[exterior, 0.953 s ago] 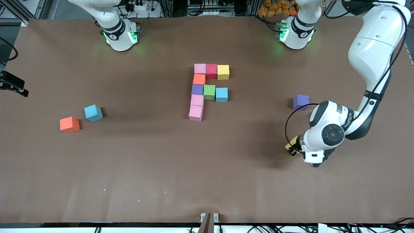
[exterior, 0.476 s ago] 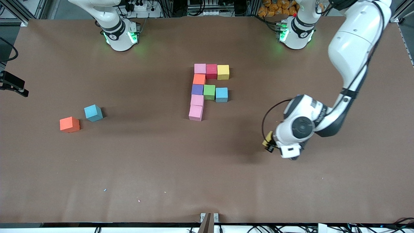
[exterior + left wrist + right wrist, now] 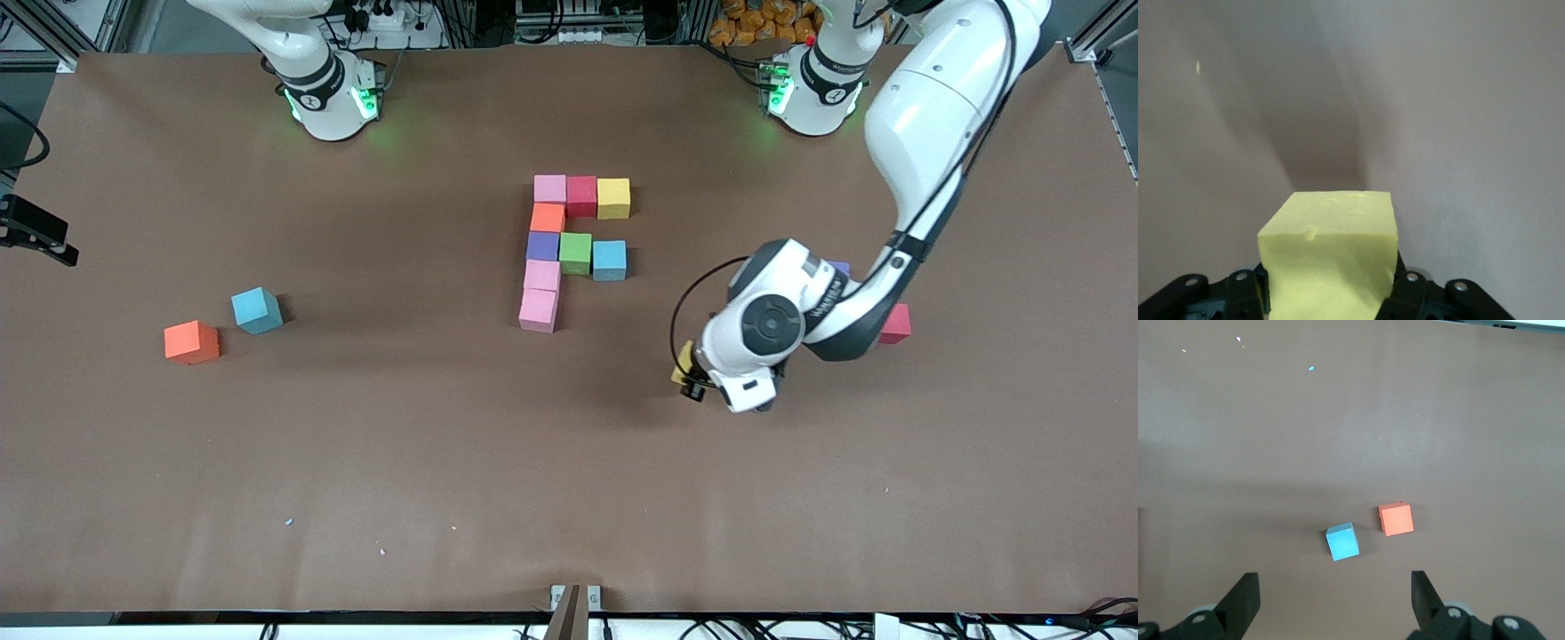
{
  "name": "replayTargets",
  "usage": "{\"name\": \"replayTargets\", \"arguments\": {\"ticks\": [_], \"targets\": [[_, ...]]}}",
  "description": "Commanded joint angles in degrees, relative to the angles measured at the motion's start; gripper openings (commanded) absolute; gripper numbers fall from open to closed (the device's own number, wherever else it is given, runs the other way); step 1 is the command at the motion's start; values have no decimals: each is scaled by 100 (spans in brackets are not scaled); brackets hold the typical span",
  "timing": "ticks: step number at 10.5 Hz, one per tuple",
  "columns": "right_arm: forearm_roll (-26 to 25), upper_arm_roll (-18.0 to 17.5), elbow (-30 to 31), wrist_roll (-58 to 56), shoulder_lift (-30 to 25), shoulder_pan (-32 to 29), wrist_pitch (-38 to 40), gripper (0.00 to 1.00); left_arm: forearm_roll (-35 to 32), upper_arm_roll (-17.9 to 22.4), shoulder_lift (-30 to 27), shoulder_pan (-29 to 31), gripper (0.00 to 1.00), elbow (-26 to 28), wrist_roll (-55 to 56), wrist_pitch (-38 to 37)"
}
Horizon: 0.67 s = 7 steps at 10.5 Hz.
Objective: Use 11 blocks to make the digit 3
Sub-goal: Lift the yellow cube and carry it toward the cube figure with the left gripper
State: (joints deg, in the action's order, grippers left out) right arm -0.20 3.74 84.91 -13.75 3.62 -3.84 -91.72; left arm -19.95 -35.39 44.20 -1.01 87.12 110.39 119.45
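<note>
Several blocks lie joined in mid-table: a row of pink [image 3: 550, 188], red [image 3: 581, 196] and yellow [image 3: 613, 197], then orange [image 3: 548, 217], purple [image 3: 542, 245], green [image 3: 575, 252], blue [image 3: 609, 260] and two more pink [image 3: 540, 293]. My left gripper [image 3: 687, 372] hangs over bare table toward the left arm's end of this group, shut on a yellow block [image 3: 1331, 257] between its fingers [image 3: 1408, 293]. High up, my right gripper [image 3: 1333, 600] is open and holds nothing, over a loose blue block [image 3: 1343, 541] and a loose orange block [image 3: 1395, 519].
The loose blue block [image 3: 257, 310] and orange block [image 3: 191, 342] sit toward the right arm's end of the table. A red block [image 3: 895, 324] and a purple block [image 3: 841, 267], mostly hidden by the left arm, lie toward the left arm's end.
The left arm has carried the yellow block toward the joined group, uncovering the red block and covering most of the purple one. The blocks on the table have not moved.
</note>
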Motion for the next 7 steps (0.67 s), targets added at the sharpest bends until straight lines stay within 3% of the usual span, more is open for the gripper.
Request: {"name": "replayTargets", "arguments": {"ticks": [1,7], "targets": [[90,-67,-97,48,24,-108,49,100,132,67,-17,-337,0,-90,788,-106],[90,-58,-97,48,24,-117,49,100,140,76,36,-821,0,-90,1878,-106]]}}
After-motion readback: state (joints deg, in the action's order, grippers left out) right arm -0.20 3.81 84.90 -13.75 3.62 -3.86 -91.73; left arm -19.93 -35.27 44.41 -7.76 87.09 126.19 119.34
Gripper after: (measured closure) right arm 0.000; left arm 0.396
